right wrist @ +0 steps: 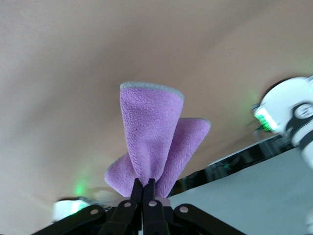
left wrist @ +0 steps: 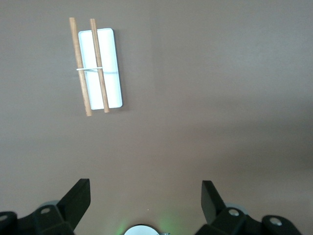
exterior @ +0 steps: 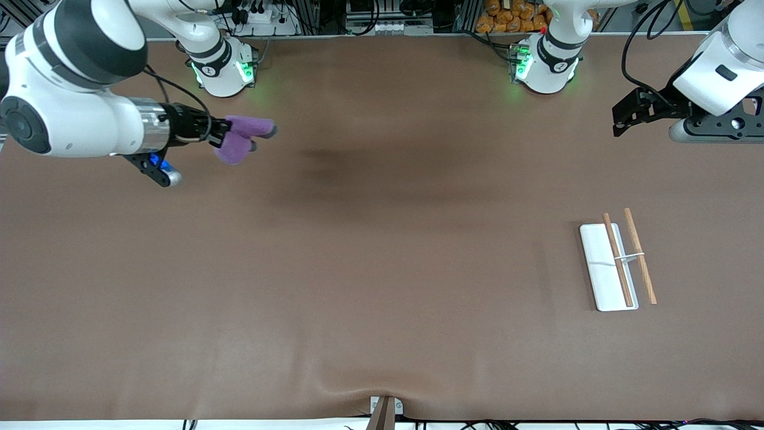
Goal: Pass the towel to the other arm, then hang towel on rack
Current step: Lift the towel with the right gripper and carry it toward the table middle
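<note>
Front view: purple towel (exterior: 242, 138) pinched by one edge in the clenched right gripper (exterior: 222, 134), held in the air over the brown table (exterior: 382, 269) toward the right arm's end, well apart from the rack (exterior: 618, 261). Seen from the right wrist view, towel (right wrist: 155, 142) fanning out in soft folds from the tightly closed fingertips (right wrist: 145, 188), a thin grey edge showing along the top fold. Rack lying flat on the table toward the left arm's end, two wooden rods joined by a slim white bracket over a white base plate. Left gripper (exterior: 621, 116) hovering above the table near the rack, waiting, fingers (left wrist: 78, 198) spread wide and grasping nothing, rack (left wrist: 98, 66) in its wrist view.
</note>
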